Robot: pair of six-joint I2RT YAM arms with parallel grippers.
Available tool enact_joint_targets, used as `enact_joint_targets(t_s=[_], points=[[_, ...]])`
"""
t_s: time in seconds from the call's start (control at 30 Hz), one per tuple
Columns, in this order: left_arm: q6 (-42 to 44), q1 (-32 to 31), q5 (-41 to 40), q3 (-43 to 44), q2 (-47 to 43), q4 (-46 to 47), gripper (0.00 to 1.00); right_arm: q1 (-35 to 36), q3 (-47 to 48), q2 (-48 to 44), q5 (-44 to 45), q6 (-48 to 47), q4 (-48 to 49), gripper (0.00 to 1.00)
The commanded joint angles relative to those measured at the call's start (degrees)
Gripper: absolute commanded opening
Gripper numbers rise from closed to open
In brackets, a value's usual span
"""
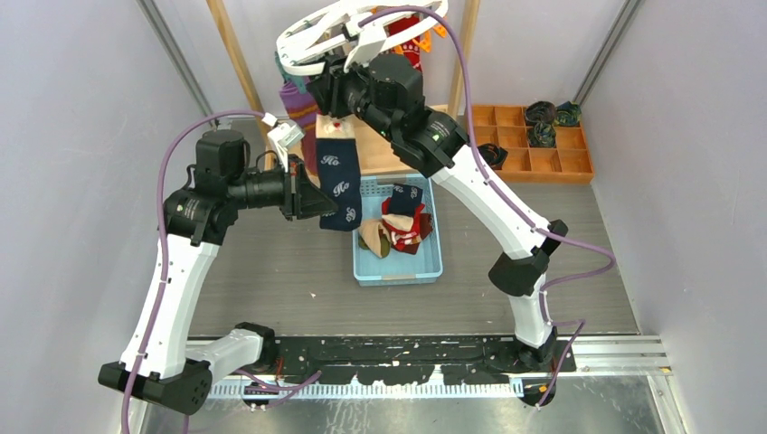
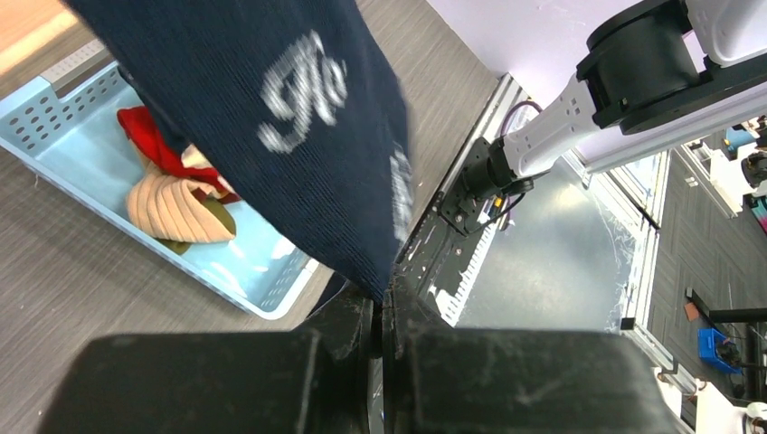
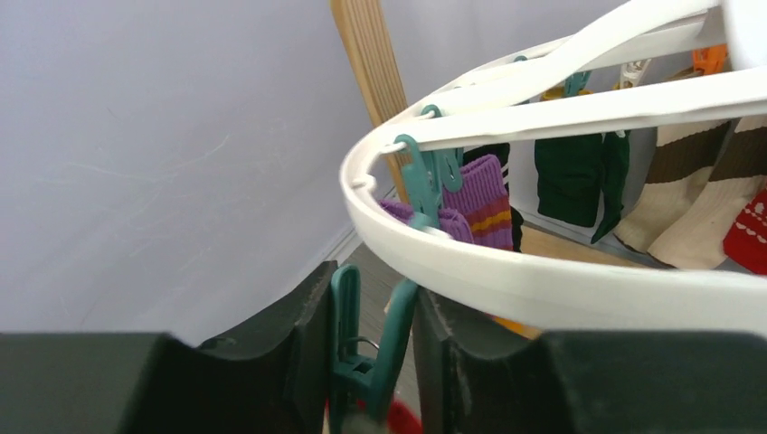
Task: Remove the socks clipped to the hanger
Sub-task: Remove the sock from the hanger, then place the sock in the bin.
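Navy sock (image 1: 336, 176) gripped low by left tool (image 2: 378, 312); right tool (image 3: 371, 307) squeezing teal clip (image 3: 345, 316). Risk: pads slip off clip, pull stretches sock, tilts hanger (image 3: 543, 280).

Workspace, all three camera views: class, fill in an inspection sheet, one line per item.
Surface: grey wood-grain table.
Job's things: white hanger carries a purple-striped sock, a green sock and a beige sock; a navy sock hangs below it.
Clutter: blue basket holding loose socks; orange tray with rolled socks.
Grippers: left gripper shut on the navy sock's lower end; right gripper shut on a teal clip.
Cables: purple cables along both arms; one crosses the hanger in the top view.
Surroundings: pale walls, wooden posts.
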Motion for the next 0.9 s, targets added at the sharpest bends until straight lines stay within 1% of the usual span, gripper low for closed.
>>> enact_joint_targets(t_s=[0.0,0.07,0.13,0.17,0.3,0.33,0.37,0.4,0.43,0.5,0.57,0.63,0.7,0.87], points=[[1.28,-0.51,0.22,2.77,-0.13,-1.39,0.00,-0.44,2.35,-0.64,-0.34,1.36,4.44,0.29],[1.72,-0.51,-0.09,3.05,-0.01,-1.97,0.00,-0.67,2.18,-0.85,-0.33,1.93,4.45,0.14],[2.25,-0.51,-0.35,3.25,0.10,-2.52,0.00,-0.90,1.70,-1.32,-0.54,2.41,4.59,0.04],[2.65,-0.51,-0.69,3.28,0.20,-2.95,0.00,-0.99,1.31,-1.57,-0.79,2.61,4.69,0.01],[4.86,-0.51,-1.70,3.05,0.30,-4.34,0.00,-1.85,-1.86,-3.66,-2.47,4.82,5.12,0.01],[5.45,-0.51,-1.85,2.95,0.22,-4.71,0.00,-2.05,-3.34,-4.58,-3.23,5.44,5.24,0.06],[6.15,-0.51,-2.03,2.87,0.09,-5.17,0.00,-2.32,-4.97,-5.52,-4.30,6.09,5.16,0.23],[6.88,-0.51,-2.23,2.85,-0.13,-5.54,0.00,-2.47,-7.50,-6.93,-5.26,6.57,5.28,0.42],[7.82,-0.51,-2.49,2.78,-0.54,-5.98,0.00,-2.45,-10.65,-9.39,-6.41,6.76,5.68,0.65],[9.49,-0.51,-2.82,2.45,-1.29,-6.50,0.00,-2.45,-19.20,-13.44,-7.95,7.24,7.90,0.78],[11.43,-0.53,-3.00,2.12,-2.28,-6.79,0.00,-2.54,-28.32,-18.84,-10.73,8.27,11.39,0.89],[13.04,-0.51,-2.56,2.21,-2.68,-7.61,0.00,-2.62,-36.60,-24.61,-13.95,9.73,14.56,0.96],[14.28,-0.51,-1.87,2.61,-2.46,-8.79,0.00,-2.63,-43.89,-29.26,-18.08,11.08,17.02,0.99],[16.69,-0.51,-0.83,3.55,-2.28,-10.79,0.00,-2.68,-59.34,-37.54,-31.36,16.13,24.73,1.00]])
